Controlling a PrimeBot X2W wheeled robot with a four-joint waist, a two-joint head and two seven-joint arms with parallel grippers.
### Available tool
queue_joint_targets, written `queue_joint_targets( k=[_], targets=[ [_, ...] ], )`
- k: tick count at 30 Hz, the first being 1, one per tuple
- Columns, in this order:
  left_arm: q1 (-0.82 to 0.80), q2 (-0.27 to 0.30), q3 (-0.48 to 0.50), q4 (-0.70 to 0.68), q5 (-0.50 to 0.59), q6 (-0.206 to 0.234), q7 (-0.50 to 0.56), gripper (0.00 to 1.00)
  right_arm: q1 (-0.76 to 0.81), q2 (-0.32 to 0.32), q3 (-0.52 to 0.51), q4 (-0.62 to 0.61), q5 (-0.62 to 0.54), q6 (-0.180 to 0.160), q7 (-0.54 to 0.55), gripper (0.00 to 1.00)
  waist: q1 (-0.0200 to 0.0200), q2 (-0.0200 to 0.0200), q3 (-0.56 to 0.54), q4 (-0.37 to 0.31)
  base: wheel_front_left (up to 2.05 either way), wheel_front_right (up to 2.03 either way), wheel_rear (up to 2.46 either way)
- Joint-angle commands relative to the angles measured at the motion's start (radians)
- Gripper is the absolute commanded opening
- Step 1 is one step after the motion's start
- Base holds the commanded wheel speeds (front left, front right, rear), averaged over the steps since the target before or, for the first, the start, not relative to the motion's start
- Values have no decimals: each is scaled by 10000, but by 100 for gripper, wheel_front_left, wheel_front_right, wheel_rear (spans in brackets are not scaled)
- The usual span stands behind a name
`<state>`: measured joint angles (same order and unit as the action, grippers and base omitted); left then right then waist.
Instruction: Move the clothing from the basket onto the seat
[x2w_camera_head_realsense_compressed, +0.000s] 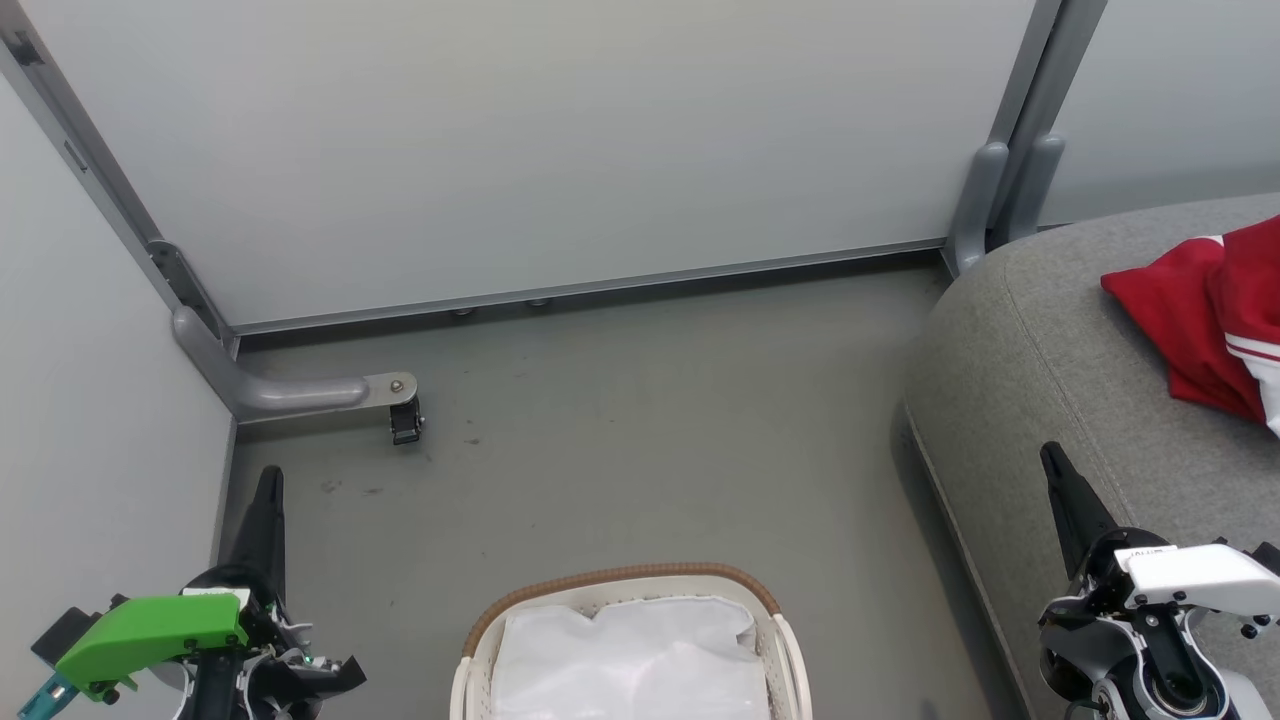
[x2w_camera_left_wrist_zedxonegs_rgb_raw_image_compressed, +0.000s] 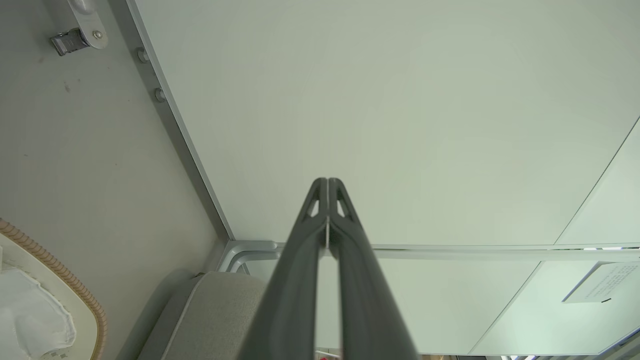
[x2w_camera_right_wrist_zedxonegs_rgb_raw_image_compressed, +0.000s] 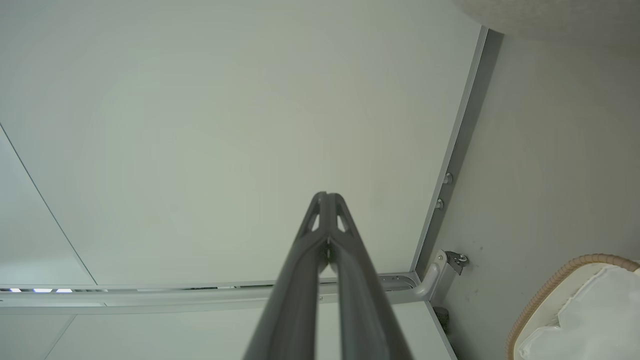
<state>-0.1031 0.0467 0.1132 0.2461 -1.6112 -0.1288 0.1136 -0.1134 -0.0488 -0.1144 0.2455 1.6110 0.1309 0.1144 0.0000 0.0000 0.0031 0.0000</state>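
Note:
The red clothing (x2w_camera_head_realsense_compressed: 1205, 320) with white striped trim lies on the grey seat (x2w_camera_head_realsense_compressed: 1040, 370) at the right edge of the head view. The white basket (x2w_camera_head_realsense_compressed: 620, 590) with its brown rim stands on the floor at the bottom centre, holding a plain white cloth (x2w_camera_head_realsense_compressed: 630, 660). My left gripper (x2w_camera_head_realsense_compressed: 270, 480) is shut with nothing in it, left of the basket. My right gripper (x2w_camera_head_realsense_compressed: 1052, 458) is shut and empty, over the seat's front part, apart from the clothing. In the wrist views the left gripper (x2w_camera_left_wrist_zedxonegs_rgb_raw_image_compressed: 327, 181) and the right gripper (x2w_camera_right_wrist_zedxonegs_rgb_raw_image_compressed: 326, 195) each have their tips pressed together.
Pale partition walls (x2w_camera_head_realsense_compressed: 520, 140) close off the back and left. A grey bracket with a black caster (x2w_camera_head_realsense_compressed: 405, 418) juts onto the floor at the left. The basket rim (x2w_camera_left_wrist_zedxonegs_rgb_raw_image_compressed: 60, 272) and seat corner (x2w_camera_left_wrist_zedxonegs_rgb_raw_image_compressed: 215, 310) appear in the left wrist view; the basket rim (x2w_camera_right_wrist_zedxonegs_rgb_raw_image_compressed: 560, 280) in the right.

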Motion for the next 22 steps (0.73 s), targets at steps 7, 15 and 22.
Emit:
queue_joint_targets(
  k=[7,15,22],
  targets=[
    [-107,66,24,-20,-35,-48,44,0,111,-25,-18,-38,37,-2,30,0,0,0,0,0,0,0,0],
    [-106,66,24,-20,-35,-48,44,0,111,-25,-18,-38,37,-2,29,0,0,0,0,0,0,0,0],
    [-106,66,23,-21,-35,-48,44,0,111,-25,-17,-38,37,-2,29,0,0,0,0,0,0,0,0]
  ],
)
